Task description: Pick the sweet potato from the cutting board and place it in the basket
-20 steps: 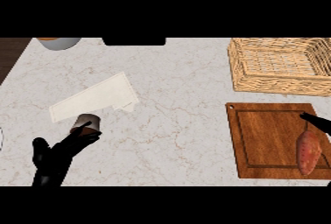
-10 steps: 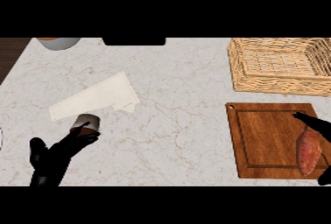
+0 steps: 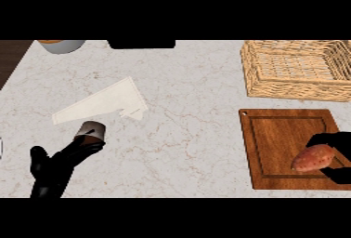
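At the lower right of the frame, the robot's right hand (image 3: 334,155) curls its black fingers around the sweet potato (image 3: 314,159), grasping it over the lower right part of the cutting board (image 3: 281,139). The potato is reddish-brown, rough-skinned and tapered, its long axis running from lower left to upper right. Whether it has lifted clear of the wood cannot be told.

The basket (image 3: 260,69) sits at the upper right of the frame, directly above the board and just apart from its top edge. So the coming move looks like a carry straight up the frame, along the right side, with the right hand by far the nearer one.

The basket is pale woven wicker, square, with thick walls and an open mesh floor. The board is dark, smooth wood with a groove inside its rim. The counter (image 3: 185,135) is pale veined marble.

At the lower left, the left hand (image 3: 58,162) rests with fingers relaxed, touching a small dark cup (image 3: 91,131). Above it lies a white folded napkin (image 3: 103,104).
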`<act>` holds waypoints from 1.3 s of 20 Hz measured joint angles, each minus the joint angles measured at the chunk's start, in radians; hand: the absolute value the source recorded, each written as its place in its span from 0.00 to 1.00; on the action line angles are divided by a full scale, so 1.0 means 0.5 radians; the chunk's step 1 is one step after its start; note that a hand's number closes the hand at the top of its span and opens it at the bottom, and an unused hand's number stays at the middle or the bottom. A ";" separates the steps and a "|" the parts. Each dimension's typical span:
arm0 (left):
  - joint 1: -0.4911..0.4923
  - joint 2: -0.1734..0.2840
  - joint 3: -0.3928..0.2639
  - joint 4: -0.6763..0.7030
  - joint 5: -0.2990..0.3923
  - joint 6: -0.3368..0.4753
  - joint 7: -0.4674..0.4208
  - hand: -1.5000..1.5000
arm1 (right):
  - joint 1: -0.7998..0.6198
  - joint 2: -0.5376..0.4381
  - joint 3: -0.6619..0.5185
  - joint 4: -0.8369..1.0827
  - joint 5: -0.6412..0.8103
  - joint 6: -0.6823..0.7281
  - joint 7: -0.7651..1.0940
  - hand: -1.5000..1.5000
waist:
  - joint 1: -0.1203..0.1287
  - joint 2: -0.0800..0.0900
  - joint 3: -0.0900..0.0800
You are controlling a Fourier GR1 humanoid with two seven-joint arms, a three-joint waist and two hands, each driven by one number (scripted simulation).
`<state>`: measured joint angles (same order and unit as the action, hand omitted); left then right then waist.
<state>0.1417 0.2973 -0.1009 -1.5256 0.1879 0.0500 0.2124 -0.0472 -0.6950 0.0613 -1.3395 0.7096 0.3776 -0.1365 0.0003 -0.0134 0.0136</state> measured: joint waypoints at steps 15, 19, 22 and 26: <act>-0.004 -0.043 -0.026 -0.034 -0.055 0.007 0.014 0.50 | -0.335 0.714 0.484 -0.223 0.553 -0.079 0.845 1.00 | 0.046 0.001 -0.022; -0.002 -0.039 -0.014 -0.033 -0.053 0.002 0.027 0.50 | -0.481 1.070 0.651 -0.244 0.742 -0.136 1.224 1.00 | 0.036 0.004 -0.010; 0.012 -0.032 -0.004 -0.047 -0.045 -0.004 0.037 0.50 | -0.562 1.231 0.624 -0.305 0.707 -0.253 1.367 1.00 | 0.026 0.006 -0.006; 0.033 -0.024 0.007 -0.064 -0.034 -0.009 0.040 0.50 | -0.614 1.329 0.502 -0.552 0.393 -0.613 1.445 1.00 | 0.014 0.007 0.000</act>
<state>0.1583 0.2851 -0.0974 -1.5577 0.1710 0.0455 0.2323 -0.3543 -0.0305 0.3121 -1.6154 0.9059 0.0712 0.5858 0.0075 -0.0099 0.0138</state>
